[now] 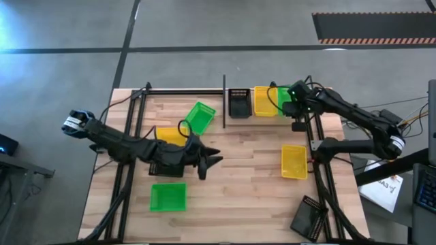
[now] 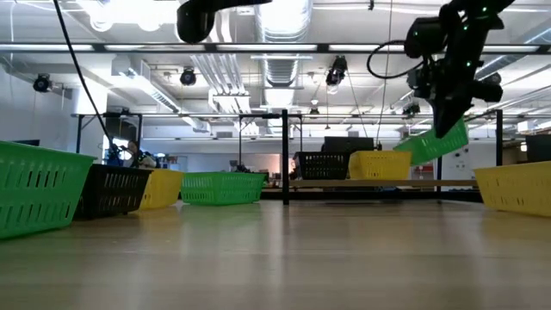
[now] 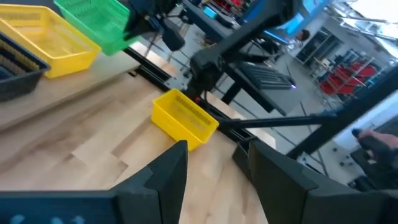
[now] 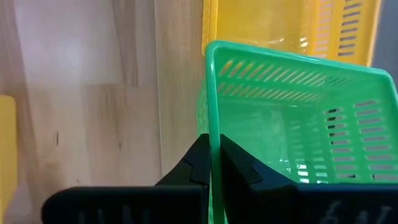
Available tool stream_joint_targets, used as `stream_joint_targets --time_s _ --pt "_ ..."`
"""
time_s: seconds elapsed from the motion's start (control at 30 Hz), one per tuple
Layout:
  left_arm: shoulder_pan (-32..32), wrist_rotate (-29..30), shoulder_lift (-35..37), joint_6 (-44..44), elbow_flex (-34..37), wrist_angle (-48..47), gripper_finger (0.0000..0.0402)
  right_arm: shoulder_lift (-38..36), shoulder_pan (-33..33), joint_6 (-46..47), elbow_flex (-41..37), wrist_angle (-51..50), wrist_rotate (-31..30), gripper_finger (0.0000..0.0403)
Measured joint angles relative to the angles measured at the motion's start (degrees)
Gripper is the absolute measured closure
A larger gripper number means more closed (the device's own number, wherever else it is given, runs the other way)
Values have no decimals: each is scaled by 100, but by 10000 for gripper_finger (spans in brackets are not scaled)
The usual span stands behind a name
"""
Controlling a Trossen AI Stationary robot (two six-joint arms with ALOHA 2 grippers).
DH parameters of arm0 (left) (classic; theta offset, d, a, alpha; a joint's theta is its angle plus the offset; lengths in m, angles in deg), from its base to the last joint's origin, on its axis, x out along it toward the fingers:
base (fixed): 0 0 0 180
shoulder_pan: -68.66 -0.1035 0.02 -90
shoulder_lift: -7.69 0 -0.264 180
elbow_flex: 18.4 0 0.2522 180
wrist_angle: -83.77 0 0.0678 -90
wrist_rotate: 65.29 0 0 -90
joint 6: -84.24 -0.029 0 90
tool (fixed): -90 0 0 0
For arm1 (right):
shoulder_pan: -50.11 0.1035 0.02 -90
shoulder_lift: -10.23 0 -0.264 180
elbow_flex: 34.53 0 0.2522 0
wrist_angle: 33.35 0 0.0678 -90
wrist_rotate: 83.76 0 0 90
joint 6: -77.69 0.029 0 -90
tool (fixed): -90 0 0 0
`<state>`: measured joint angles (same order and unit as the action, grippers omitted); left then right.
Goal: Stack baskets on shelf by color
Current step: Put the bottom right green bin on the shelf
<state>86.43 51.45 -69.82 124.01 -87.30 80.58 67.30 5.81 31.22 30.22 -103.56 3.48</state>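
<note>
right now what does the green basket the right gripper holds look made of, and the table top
The green basket, pinched at its rim by the right gripper, looks like moulded plastic: thin slotted walls, a smooth rim and a slight translucent sheen. It hangs tilted over the shelf. The table top looks like butcher-block wood, pale glued strips with visible grain and a matte finish.

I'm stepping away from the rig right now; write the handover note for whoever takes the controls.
Right tool: shut on a green basket's rim, held tilted above the shelf beside the yellow basket.
Left tool: open, empty, over mid-table.
On the shelf: one black basket, one yellow.
On the table: two green, two yellow, one black near the front right; a third black sits under the left arm.
Done: no colour piles yet.
Left: set green down, stack the rest.
</note>
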Motion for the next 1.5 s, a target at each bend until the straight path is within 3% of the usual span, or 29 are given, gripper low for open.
stream_joint_targets --time_s 0.17,0.4,0.7,0.9,1.03,1.2,1.5 --pt "-78 -65 0 -133 0 4 246 99 -266 4 -191 42 7 394" --pt "-84 -644 9 -308 -2 153 246 112 -396 18 -302 160 -42 384" --pt "-95 -723 172 -556 37 50 246 119 -450 -112 -326 301 -203 296" --pt "-127 -723 190 -604 41 50 246 116 -470 -177 -326 238 -777 257" --pt "-133 -717 190 -603 42 50 246 88 -465 -107 -324 147 -763 258" --pt "-134 -701 190 -587 42 51 246 79 -512 394 -194 396 135 268" --pt "-166 -695 192 -568 42 101 246 781 -917 791 -213 783 238 295"
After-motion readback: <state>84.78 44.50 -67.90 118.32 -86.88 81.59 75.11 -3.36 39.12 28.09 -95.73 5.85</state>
